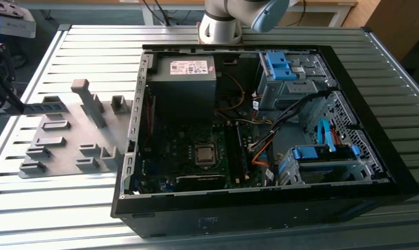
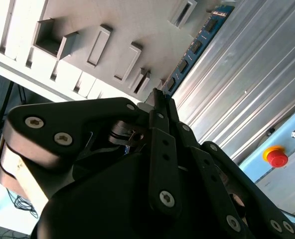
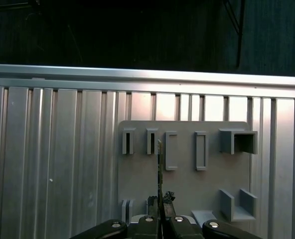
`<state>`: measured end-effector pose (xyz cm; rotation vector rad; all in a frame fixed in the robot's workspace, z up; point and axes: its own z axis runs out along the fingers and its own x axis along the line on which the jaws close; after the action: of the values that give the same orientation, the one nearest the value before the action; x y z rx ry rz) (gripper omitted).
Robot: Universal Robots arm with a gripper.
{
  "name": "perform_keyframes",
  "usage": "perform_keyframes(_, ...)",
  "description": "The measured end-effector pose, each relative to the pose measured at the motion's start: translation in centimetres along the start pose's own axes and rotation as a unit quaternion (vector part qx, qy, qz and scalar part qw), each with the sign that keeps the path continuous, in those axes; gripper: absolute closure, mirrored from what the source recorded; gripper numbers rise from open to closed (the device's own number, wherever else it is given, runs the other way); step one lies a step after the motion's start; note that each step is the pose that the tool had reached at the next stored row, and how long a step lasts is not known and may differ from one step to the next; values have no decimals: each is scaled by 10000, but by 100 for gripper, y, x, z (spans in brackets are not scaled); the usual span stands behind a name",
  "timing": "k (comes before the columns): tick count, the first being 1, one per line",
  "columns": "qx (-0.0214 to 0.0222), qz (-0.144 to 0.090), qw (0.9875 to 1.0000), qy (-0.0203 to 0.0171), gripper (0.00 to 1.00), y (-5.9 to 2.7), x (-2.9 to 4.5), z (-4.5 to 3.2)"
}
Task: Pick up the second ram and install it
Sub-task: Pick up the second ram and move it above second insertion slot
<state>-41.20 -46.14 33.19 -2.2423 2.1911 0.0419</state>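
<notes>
Second ram (image 2: 193,46) clamped near its middle in closed gripper (image 2: 160,99), edge-on over grey holder plate (image 3: 187,186) on slatted table (image 3: 63,174), well apart from open computer case (image 1: 265,130). Probably light, stiff, thin, fragile; best held by bare board edges, clear of contacts.

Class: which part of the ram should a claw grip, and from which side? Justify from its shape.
Pinch the ram across its two flat faces near the middle of its length, coming in over a long edge. It is long, thin and flat, so the faces probably give the surest contact. The claw is shut on it this way, the stick lying level across the fingers.
</notes>
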Motion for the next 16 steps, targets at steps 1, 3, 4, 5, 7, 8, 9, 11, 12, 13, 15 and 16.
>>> perform_keyframes(1,0,0,10000,0,86,0,0,-10)
perform_keyframes(3,0,0,10000,0,86,0,-1,-27)
perform_keyframes(4,0,0,10000,0,86,1,-1,-36)
perform_keyframes(5,0,0,10000,0,86,1,-1,-46)
perform_keyframes(7,0,0,10000,0,86,1,-2,-66)
perform_keyframes(8,0,0,10000,0,86,1,-2,-76)
perform_keyframes(9,1,0,10000,0,86,1,-2,-86)
perform_keyframes(11,0,0,10000,0,86,2,-3,-108)
perform_keyframes(12,0,0,10000,0,86,2,-3,-119)
perform_keyframes(13,0,0,10000,0,86,2,-3,-130)
perform_keyframes(15,-1,0,10000,0,86,2,-3,-153)
perform_keyframes(16,0,0,10000,0,86,2,-4,-162)
